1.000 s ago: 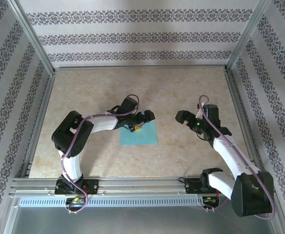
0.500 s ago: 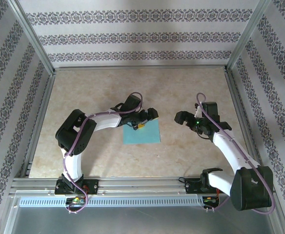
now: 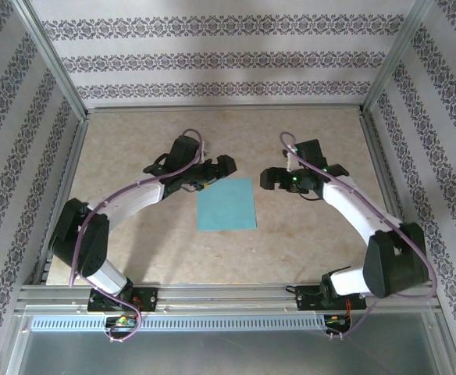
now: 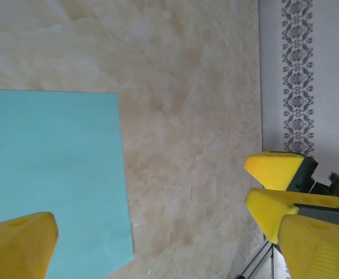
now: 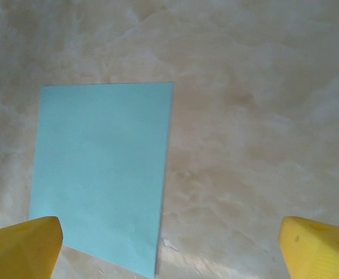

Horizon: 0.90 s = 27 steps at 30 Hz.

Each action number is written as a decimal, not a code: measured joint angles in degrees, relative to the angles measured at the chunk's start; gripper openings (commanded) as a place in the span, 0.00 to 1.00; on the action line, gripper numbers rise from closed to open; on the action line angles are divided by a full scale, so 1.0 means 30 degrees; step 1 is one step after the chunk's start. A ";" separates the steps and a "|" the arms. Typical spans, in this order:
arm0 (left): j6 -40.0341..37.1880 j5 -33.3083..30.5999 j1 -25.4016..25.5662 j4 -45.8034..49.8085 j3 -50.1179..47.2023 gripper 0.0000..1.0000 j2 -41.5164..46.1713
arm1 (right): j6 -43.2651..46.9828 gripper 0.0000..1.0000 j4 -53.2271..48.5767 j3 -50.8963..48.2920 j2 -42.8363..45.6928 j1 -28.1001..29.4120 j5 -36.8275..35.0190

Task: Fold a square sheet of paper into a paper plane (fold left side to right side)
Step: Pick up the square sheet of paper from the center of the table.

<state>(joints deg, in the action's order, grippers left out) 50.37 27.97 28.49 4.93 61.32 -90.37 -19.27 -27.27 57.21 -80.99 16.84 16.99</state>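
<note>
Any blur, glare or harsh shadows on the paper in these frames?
Top external: even light, no glare, paper edges crisp. Left wrist: paper and table sharp, the left fingertips soft, out of focus up close. Right wrist: likewise, paper sharp, the right fingertips blurred at the bottom corners.

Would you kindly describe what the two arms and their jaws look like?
The left arm and right arm have white links with black joint housings and bulky black shoulder blocks. A mauve cable runs along each. The jaws are bright yellow, wedge-shaped, on black wrists.
</note>
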 measured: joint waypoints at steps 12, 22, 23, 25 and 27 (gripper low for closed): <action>0.0663 0.0663 -0.0663 -0.0350 -0.4452 0.59 -0.0670 | 0.0641 0.89 -0.0561 0.6098 -0.7548 0.3461 -0.1545; 0.0794 0.0692 -0.0663 -0.0641 -0.5136 0.53 -0.1341 | 0.0933 0.93 -0.1355 0.8663 -1.1271 0.4357 -0.2820; 0.0794 0.0692 -0.0663 -0.0648 -0.5195 0.53 -0.1377 | 0.0933 0.93 -0.1435 0.8765 -1.1511 0.4452 -0.2943; 0.0794 0.0692 -0.0663 -0.0648 -0.5275 0.52 -0.1515 | 0.0954 0.93 -0.1545 0.8852 -1.1941 0.4481 -0.3177; 0.0794 0.0692 -0.0656 -0.0656 -0.5297 0.49 -0.1705 | 0.0998 0.93 -0.1741 0.8852 -1.2203 0.4568 -0.3388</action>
<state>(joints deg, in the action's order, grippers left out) 52.75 30.04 26.52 2.96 45.43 -95.48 -16.27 -32.49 83.77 -117.60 30.55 6.83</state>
